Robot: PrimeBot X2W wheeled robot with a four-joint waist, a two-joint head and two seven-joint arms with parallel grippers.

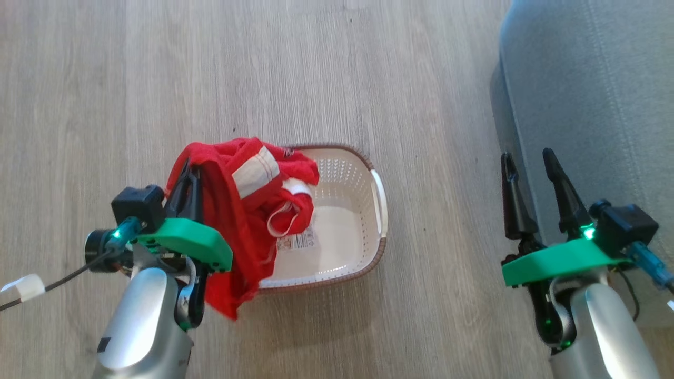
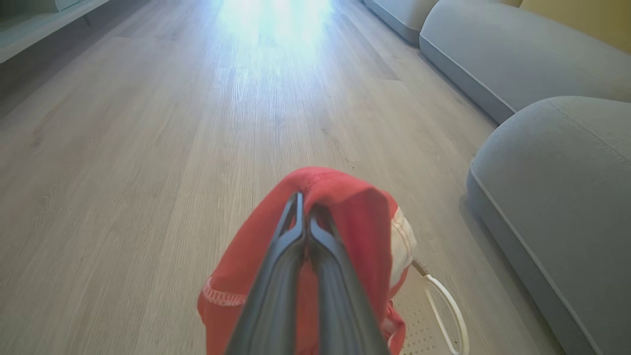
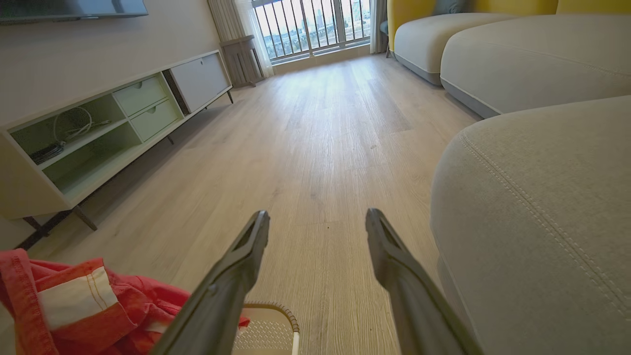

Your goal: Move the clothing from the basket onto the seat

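Note:
My left gripper (image 1: 188, 173) is shut on the red clothing (image 1: 239, 210), which hangs lifted above the left side of the cream basket (image 1: 363, 226) on the floor. In the left wrist view the closed fingers (image 2: 296, 236) pinch a fold of the clothing (image 2: 365, 212), and a white basket handle (image 2: 446, 305) shows below. The grey seat (image 1: 595, 105) stands to the right. My right gripper (image 1: 529, 160) is open and holds nothing, hanging beside the seat's edge. The right wrist view has its spread gripper (image 3: 318, 219), the clothing (image 3: 74, 301) at lower left, the basket rim (image 3: 276, 315) and the seat (image 3: 537, 197).
Pale wood floor (image 1: 263, 68) lies all around the basket. A low TV cabinet (image 3: 108, 123) runs along the wall on the left of the right wrist view. More sofa cushions (image 3: 517, 54) stand beyond the seat. A cable (image 1: 63, 279) trails from my left wrist.

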